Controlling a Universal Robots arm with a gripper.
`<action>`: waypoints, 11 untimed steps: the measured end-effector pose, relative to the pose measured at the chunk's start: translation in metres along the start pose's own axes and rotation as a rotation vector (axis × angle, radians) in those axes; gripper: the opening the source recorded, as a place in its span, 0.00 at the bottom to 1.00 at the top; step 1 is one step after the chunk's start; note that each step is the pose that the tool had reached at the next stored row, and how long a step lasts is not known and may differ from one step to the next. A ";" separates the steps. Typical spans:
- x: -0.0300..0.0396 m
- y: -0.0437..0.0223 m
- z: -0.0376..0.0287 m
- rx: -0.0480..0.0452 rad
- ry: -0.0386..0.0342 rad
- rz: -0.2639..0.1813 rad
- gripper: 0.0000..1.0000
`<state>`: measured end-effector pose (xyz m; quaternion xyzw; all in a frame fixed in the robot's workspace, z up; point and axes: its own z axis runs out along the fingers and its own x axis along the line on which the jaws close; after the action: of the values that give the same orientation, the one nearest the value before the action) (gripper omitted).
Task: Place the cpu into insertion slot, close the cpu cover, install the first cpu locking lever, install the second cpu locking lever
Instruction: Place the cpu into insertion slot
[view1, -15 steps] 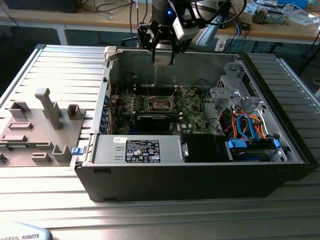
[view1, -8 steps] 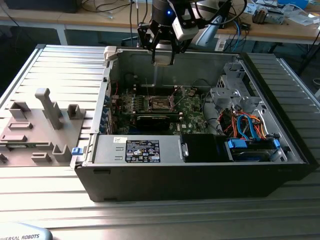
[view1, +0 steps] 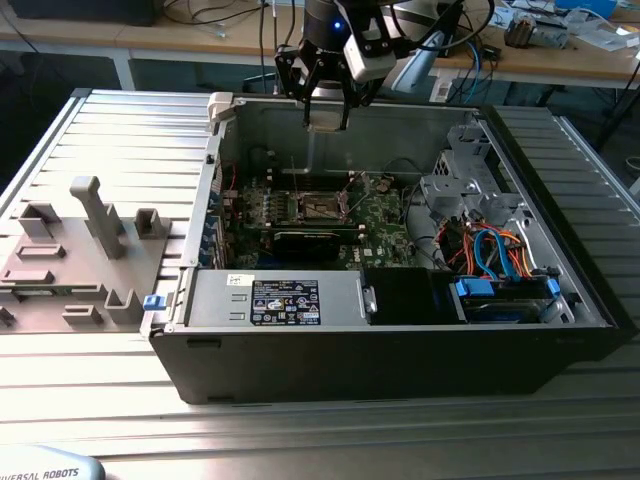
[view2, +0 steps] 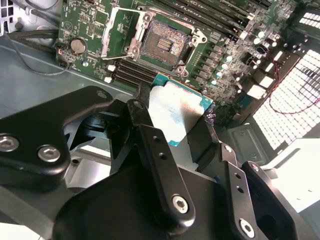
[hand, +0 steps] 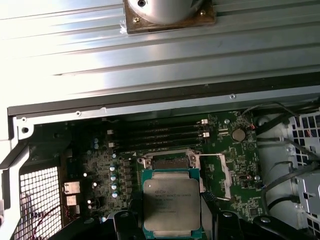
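My gripper hangs above the rear wall of the open computer case, shut on the cpu. In both wrist views the cpu is a silvery square plate with a teal edge, pinched by its sides between the black fingers. The insertion slot lies below on the green motherboard, a dark square socket with a metal rim and nothing in it. Its cover is swung open to one side. In the first wrist view the cpu hides part of the slot.
Long black memory slots run beside the socket. A power supply sits at the case front, and a drive cage with blue and orange cables is on the exterior view's right. A grey fixture plate lies to the left of the case.
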<state>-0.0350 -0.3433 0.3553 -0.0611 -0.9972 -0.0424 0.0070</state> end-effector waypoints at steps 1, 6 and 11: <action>0.0000 0.0000 0.0000 -0.0001 -0.0001 0.002 0.54; 0.0000 0.0000 0.0002 -0.0002 -0.0010 0.012 0.54; 0.0000 0.0000 0.0003 -0.0004 -0.0017 0.020 0.54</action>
<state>-0.0350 -0.3433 0.3549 -0.0712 -0.9965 -0.0425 0.0065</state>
